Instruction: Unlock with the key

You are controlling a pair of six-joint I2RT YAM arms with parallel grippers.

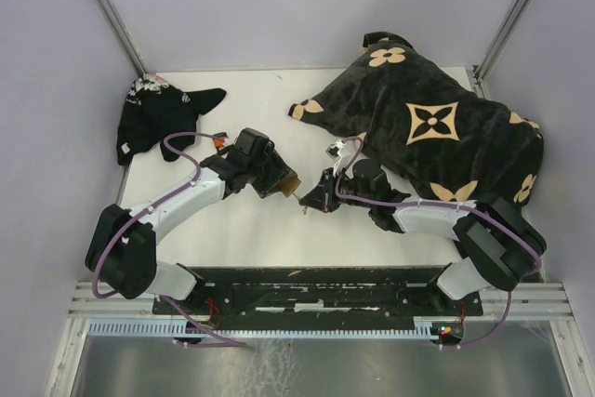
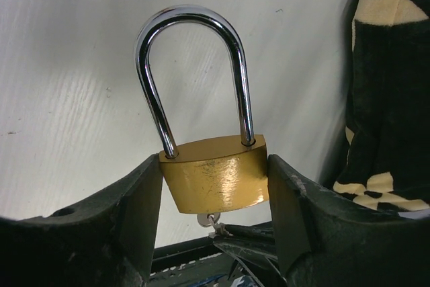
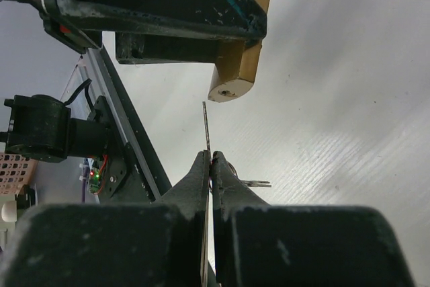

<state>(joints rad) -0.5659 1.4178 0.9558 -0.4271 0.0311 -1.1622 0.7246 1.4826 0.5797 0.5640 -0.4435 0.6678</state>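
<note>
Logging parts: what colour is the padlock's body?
Padlock body: shiny brass-gold, best in left wrist view.

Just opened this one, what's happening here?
The left gripper holds a brass padlock by its body, with the shackle closed. The right gripper is shut on the key, its blade aimed at the padlock's underside. The tip is close to the bottom face, but in the right wrist view it does not look inserted yet, so the lock is not yet opened.
</note>
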